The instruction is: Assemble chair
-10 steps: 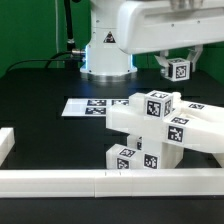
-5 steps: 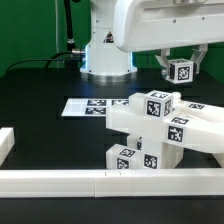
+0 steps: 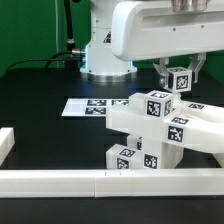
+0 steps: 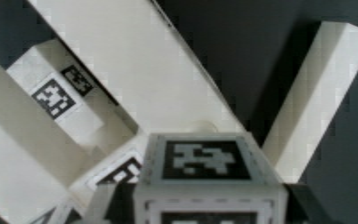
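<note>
Shifted a little toward the exterior camera, the gripper [image 3: 179,78] keeps its jaws clamped on one square leg [image 3: 179,80], now hovering just above the chair assembly [image 3: 160,130] on the desk [image 3: 40,95]. That suggests insertion is near. Beyond them: one marker board [image 3: 85,106], one border rail [image 3: 60,182].
</note>
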Robot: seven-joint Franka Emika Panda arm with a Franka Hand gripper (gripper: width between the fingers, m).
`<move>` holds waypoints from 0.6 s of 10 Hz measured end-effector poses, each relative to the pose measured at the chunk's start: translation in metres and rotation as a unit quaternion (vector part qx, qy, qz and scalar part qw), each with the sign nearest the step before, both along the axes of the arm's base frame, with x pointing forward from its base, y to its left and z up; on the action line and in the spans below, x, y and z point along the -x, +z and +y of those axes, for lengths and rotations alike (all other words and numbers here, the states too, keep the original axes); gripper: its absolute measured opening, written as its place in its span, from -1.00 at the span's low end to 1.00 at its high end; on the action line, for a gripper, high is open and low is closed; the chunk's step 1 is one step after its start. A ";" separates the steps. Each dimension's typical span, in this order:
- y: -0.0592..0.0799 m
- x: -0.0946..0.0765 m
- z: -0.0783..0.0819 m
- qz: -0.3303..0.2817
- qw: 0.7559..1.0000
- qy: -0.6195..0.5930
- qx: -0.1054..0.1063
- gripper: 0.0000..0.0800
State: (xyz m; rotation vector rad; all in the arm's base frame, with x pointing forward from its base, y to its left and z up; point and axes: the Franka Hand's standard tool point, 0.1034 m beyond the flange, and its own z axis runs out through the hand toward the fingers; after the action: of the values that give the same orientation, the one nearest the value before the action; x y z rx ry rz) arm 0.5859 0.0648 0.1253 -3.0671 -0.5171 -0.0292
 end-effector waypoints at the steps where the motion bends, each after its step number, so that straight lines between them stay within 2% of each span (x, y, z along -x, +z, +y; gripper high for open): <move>1: -0.002 0.002 0.001 0.001 1.000 0.000 0.000 -0.33; 6: -0.006 0.004 0.003 0.001 1.000 0.000 0.001 -0.33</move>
State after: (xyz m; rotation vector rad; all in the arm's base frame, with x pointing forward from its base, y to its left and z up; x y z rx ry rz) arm 0.5815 0.0675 0.1197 -3.0675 -0.5185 -0.0246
